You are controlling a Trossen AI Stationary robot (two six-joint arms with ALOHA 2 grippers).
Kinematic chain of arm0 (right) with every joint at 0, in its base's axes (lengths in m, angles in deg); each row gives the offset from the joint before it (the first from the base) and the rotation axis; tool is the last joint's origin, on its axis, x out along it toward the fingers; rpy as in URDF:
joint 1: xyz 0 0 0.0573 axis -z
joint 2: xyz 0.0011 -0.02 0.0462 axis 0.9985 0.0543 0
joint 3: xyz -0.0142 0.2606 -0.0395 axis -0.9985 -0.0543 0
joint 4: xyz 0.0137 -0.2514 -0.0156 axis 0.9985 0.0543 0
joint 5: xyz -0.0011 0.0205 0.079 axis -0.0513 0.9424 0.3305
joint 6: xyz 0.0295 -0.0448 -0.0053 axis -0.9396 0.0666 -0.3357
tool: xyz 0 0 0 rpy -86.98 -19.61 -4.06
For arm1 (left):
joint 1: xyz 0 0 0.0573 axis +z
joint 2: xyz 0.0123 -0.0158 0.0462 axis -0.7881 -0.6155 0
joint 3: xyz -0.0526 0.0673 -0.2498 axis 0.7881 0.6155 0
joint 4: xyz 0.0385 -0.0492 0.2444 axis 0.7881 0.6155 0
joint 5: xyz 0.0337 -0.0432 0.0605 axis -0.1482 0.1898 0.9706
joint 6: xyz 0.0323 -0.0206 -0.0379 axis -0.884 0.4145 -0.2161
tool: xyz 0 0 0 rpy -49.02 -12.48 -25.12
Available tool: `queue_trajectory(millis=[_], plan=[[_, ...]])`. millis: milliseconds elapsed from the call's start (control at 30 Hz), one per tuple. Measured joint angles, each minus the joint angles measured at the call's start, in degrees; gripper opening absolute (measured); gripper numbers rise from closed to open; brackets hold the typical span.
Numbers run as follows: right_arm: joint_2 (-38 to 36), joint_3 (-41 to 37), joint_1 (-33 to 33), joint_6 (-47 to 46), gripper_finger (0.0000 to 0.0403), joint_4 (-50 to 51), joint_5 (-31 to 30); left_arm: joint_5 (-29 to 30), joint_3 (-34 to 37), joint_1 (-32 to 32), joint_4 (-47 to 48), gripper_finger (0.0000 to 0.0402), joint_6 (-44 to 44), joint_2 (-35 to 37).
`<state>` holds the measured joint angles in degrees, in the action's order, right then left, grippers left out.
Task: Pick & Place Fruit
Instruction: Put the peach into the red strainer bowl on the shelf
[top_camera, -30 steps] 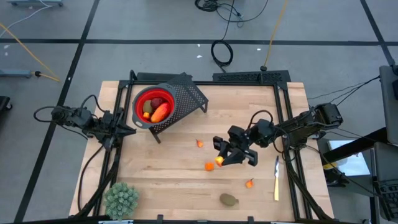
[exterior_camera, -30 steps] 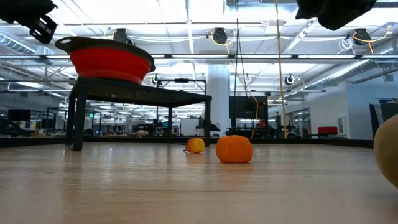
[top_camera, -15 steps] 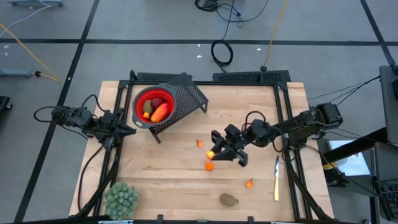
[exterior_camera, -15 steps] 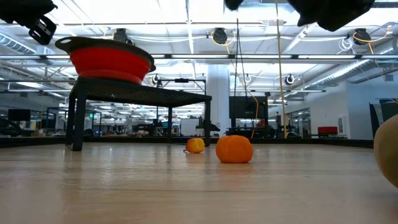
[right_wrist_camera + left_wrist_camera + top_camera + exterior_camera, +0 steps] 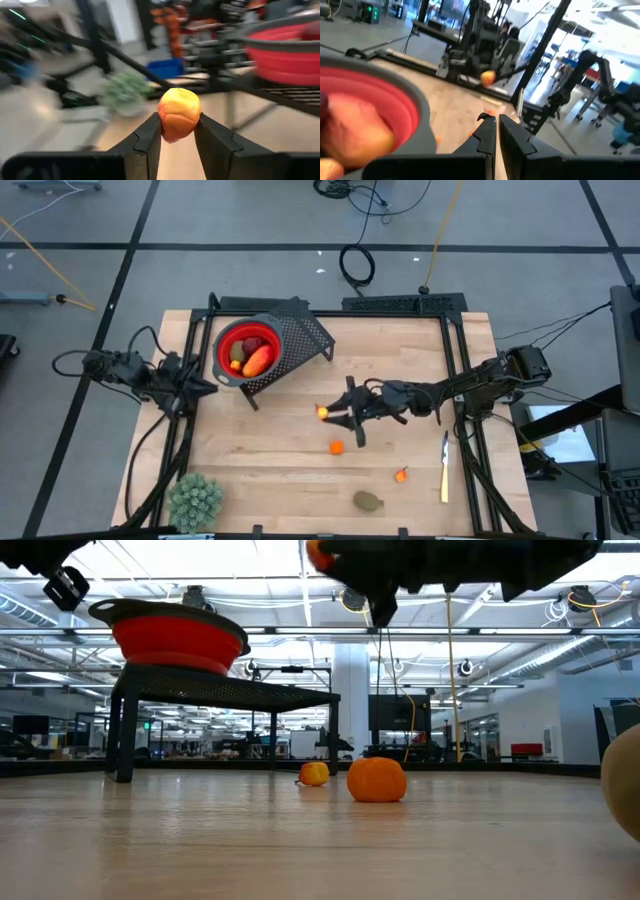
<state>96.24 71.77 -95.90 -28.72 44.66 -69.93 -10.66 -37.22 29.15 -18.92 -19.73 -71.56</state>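
A small orange fruit [image 5: 179, 120] is clamped in the right claw [image 5: 327, 414], raised above mid-bench [image 5: 280, 470], between the red bowl [image 5: 226, 342] on its black rack [image 5: 305, 332] and another orange piece [image 5: 336, 447] lying below. The left claw [image 5: 492, 131], fingers together, waits beside the bowl.

cut off: brownish oval [image 5: 628, 780] at low view's right edge | blurred: plant [image 5: 122, 92], bowl [image 5: 285, 47]

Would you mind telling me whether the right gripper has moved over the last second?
Yes. In the high view the right gripper, shut on an orange fruit piece, has travelled a short way toward the red bowl.
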Motion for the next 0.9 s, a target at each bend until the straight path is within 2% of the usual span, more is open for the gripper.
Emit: queue_trajectory(millis=[167, 333, 633, 900], plan=[[0.0, 0.0, 0.0, 9.0, 0.0100, 0.7, -10.7, 2.9, 0.0, 0.0, -4.3, 0.0019, 0.0, -3.6], [0.0, 0.0, 0.0, 15.3, 0.0100, 0.7, -15.9, 3.5, 0.0, 0.0, -11.3, 0.0003, 0.0, -12.5], [0.0, 0.0, 0.0, 21.5, 0.0100, 1.1, -20.2, 4.5, -0.5, 0.0, -29.7, 0.0004, 1.3, -30.6], [0.0, 0.0, 0.0, 22.5, 0.0100, 6.0, -20.2, 7.8, -9.8, 0.0, -30.2, 0.0004, 4.1, -47.0]])
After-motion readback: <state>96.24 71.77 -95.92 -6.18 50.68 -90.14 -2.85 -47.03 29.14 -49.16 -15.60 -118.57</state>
